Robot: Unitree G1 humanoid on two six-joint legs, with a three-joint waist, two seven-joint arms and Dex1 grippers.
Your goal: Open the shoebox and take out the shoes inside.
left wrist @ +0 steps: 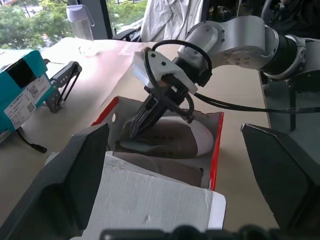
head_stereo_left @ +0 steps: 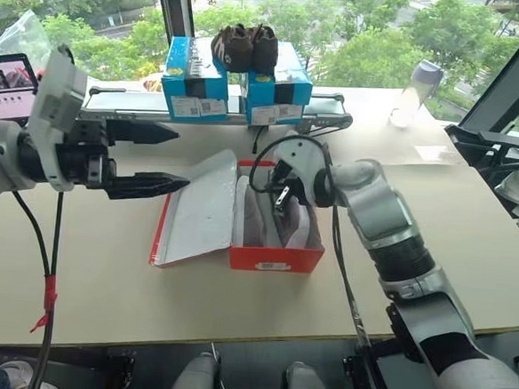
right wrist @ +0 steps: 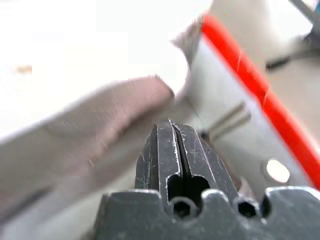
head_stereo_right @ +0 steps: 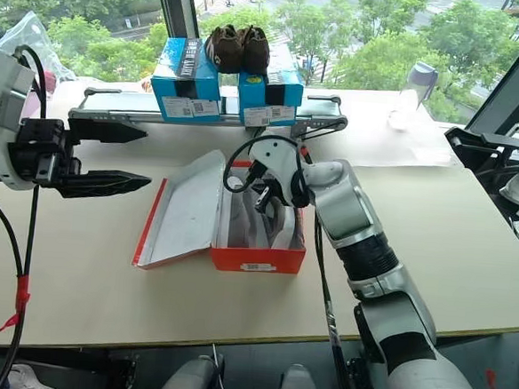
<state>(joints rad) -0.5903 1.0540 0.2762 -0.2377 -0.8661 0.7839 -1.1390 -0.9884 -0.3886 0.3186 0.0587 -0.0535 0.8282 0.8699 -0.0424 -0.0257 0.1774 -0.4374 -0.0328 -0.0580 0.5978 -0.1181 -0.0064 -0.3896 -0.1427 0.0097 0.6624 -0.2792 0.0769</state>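
Nearest you, at the left, your left gripper (head_stereo_left: pixel 146 160) hung over the table (head_stereo_left: pixel 103 273) with its fingers spread and nothing in them, just left of the shoebox (head_stereo_left: pixel 273 256), whose lid lay flung open to the left. Inside it lay the shoes (left wrist: pixel 165 142), and your right gripper (left wrist: pixel 142 117) was down on the upper one, fingers clenched together, with nothing between them. You would have done well to grip the shoe before raising it slowly and straight, clear of the right wall, watching for slip.

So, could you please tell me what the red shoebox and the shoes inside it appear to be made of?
The shoebox looks like cardboard: thin flat walls, matte red outside, plain white inside the folded-back lid. The shoes look like soft woven or suede-like fabric, matte grey-taupe, with a white lining showing; the exact fabric is unclear.
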